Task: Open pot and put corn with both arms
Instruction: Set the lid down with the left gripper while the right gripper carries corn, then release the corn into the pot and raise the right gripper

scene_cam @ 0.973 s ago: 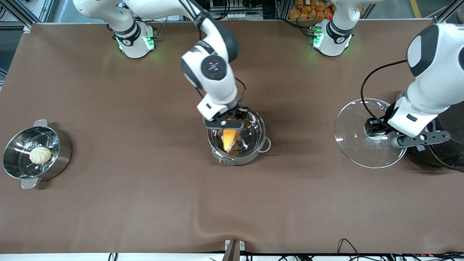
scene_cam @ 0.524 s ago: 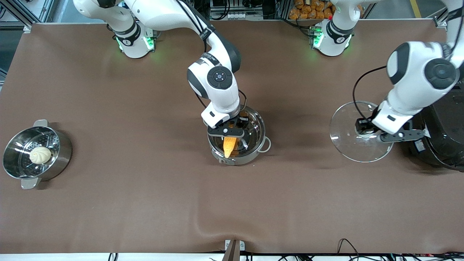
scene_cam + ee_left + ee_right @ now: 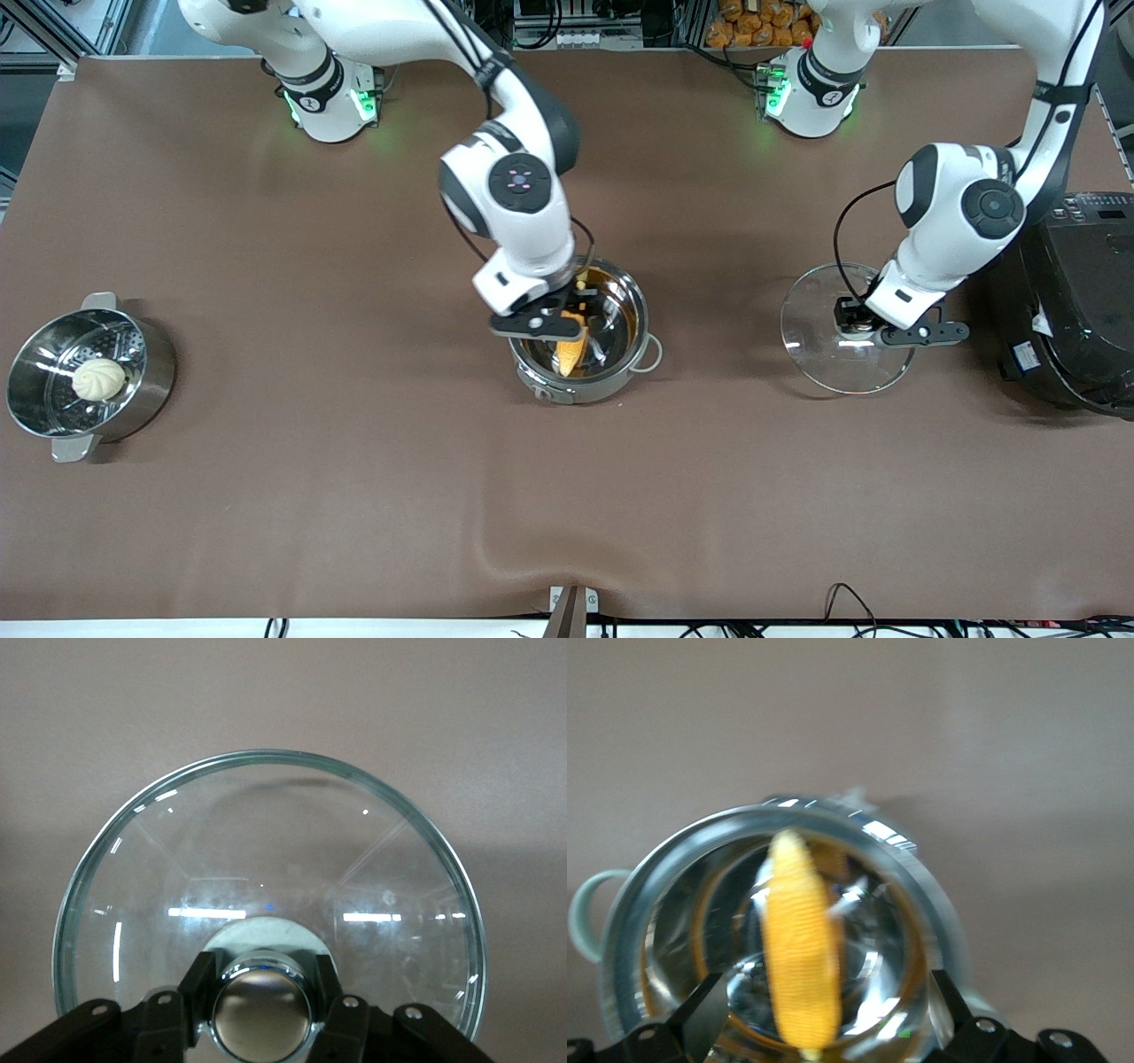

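Observation:
The steel pot (image 3: 602,383) stands open at the table's middle. The yellow-orange corn (image 3: 568,352) lies slanted inside it, tip against the wall. My right gripper (image 3: 542,324) hovers just over the pot with its jaws wide apart, the corn (image 3: 799,948) between them untouched, above the pot's rim (image 3: 939,904). My left gripper (image 3: 873,329) is shut on the metal knob (image 3: 263,1010) of the clear glass lid (image 3: 824,341) and holds it low over the table toward the left arm's end. The lid (image 3: 266,842) fills the left wrist view.
A big black cooker (image 3: 1076,301) stands at the left arm's end, close to the lid. A steel steamer pot (image 3: 151,372) with a white bun (image 3: 98,378) sits at the right arm's end. A wrinkle in the brown cloth lies near the front edge.
My right gripper has opened and the corn now lies in the pot. My left arm has brought the lid lower and a little toward the table's middle.

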`<state>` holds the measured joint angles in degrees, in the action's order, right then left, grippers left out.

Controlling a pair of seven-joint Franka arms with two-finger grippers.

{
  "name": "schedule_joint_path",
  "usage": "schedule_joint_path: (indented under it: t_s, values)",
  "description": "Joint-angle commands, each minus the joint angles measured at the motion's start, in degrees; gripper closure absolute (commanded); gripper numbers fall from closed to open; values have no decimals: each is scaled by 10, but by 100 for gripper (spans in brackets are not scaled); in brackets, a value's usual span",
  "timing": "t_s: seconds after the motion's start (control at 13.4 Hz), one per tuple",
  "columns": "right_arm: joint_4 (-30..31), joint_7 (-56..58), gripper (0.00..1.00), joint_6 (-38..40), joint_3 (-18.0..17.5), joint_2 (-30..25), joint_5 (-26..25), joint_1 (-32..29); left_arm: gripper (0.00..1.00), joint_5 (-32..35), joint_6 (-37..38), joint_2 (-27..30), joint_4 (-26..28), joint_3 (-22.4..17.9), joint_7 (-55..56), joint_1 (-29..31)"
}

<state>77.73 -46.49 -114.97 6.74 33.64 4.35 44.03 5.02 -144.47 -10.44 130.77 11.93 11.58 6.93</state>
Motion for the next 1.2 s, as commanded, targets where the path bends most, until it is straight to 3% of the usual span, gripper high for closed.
schedule_joint_path:
  t_s: [0.0, 0.15, 0.3, 0.37, 0.45, 0.67, 0.82, 1.12]
  values:
    - [45, 16, 0, 31, -9, -73, -7, -71, 100, -12, -33, -26, 0, 5, -17, 8]
    - [74, 41, 0, 26, -9, -110, -9, -126, 100, -12, -42, -42, 0, 5, -17, 7]
    - [96, 139, 0, 32, -10, -143, -9, -189, 80, -11, -42, -50, -1, 5, -17, 7]
    - [106, 170, 0, 33, -10, -160, -9, -214, 36, -6, -42, -53, -1, 5, -17, 8]
    - [116, 193, 0, 40, -10, -177, -9, -240, 0, -5, -42, -47, -1, 4, -17, 8]
    - [116, 297, 0, 129, -10, -215, -9, -313, 0, -5, -27, 4, -3, 5, -14, 8]
    - [115, 365, 0, 198, -9, -252, -9, -356, 0, -5, 49, 63, -29, 7, -13, 5]
    - [102, 373, 0, 266, -9, -313, -15, -392, 0, -10, 294, 111, -196, 31, 19, 3]
